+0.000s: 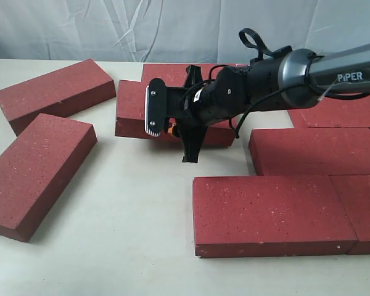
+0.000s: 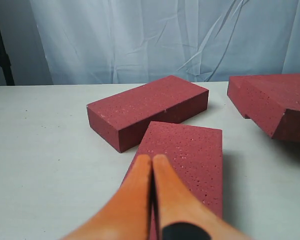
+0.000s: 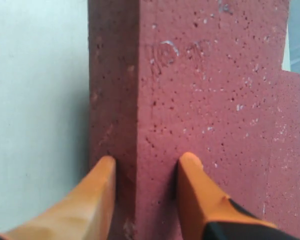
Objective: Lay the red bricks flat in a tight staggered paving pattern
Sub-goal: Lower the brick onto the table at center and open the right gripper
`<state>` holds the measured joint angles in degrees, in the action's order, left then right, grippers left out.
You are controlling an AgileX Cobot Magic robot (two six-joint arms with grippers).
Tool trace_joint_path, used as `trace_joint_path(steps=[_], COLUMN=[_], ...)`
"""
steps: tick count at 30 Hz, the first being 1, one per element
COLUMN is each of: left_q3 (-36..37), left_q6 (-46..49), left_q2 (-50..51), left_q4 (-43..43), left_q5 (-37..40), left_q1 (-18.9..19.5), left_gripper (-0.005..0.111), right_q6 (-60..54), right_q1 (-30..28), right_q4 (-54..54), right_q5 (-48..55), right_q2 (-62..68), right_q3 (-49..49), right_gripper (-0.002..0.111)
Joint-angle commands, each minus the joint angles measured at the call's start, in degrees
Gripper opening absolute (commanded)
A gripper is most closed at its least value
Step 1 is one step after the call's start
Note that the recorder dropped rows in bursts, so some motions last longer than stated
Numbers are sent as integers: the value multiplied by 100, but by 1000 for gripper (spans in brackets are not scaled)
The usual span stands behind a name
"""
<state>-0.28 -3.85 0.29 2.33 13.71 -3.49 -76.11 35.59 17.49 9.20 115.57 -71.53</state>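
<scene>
My right gripper reaches across the middle and is shut on a red brick, with one finger against its front side and one on its top face. In the left wrist view this brick hangs slightly off the table with a shadow beneath it. Two loose red bricks lie flat on the left. My left gripper is shut and empty, hovering over the nearer of them; it is out of the exterior view. Laid bricks form rows at the right.
Another red brick lies behind the held one. More laid bricks sit at the right edge. A white curtain hangs behind the pale table.
</scene>
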Motion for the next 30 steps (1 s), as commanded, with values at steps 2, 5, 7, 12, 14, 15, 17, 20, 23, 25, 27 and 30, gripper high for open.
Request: trace_joint_path(steps=[2, 5, 7, 12, 14, 15, 17, 20, 23, 25, 27, 30], left_q3=[28, 28, 28, 28, 28, 28, 28, 28, 28, 28, 28, 28], left_q6=[1, 1, 1, 1, 1, 1, 1, 1, 1, 1, 1, 1], left_q2=[-29, -29, -29, -29, -29, -29, -29, -29, -29, -29, -29, -29], left_q4=[22, 22, 22, 22, 22, 22, 22, 22, 22, 22, 22, 22], left_q5=[-1, -1, -1, -1, -1, -1, -1, -1, -1, -1, -1, -1], left_q1=[-11, -11, -11, -11, -11, -11, -11, -11, -11, -11, -11, -11], left_gripper=[1, 1, 1, 1, 1, 1, 1, 1, 1, 1, 1, 1], right_q6=[151, 151, 151, 151, 151, 140, 140, 140, 121, 119, 119, 119], right_q1=[-14, -28, -28, -28, -28, -28, -28, -118, -251, -292, -292, -292], right_q4=[6, -127, -287, -347, -347, -347, -347, -347, -347, -432, -447, -583], right_q5=[-125, -112, -264, -687, -826, -854, -866, -799, -643, -459, -389, -306], right_q2=[-2, 51, 139, 381, 409, 409, 409, 419, 419, 419, 419, 419], right_q3=[-26, -26, -26, -26, -26, -26, -26, -26, -26, -26, -26, -26], right_gripper=[-1, -1, -1, -1, -1, -1, -1, -1, -1, -1, -1, -1])
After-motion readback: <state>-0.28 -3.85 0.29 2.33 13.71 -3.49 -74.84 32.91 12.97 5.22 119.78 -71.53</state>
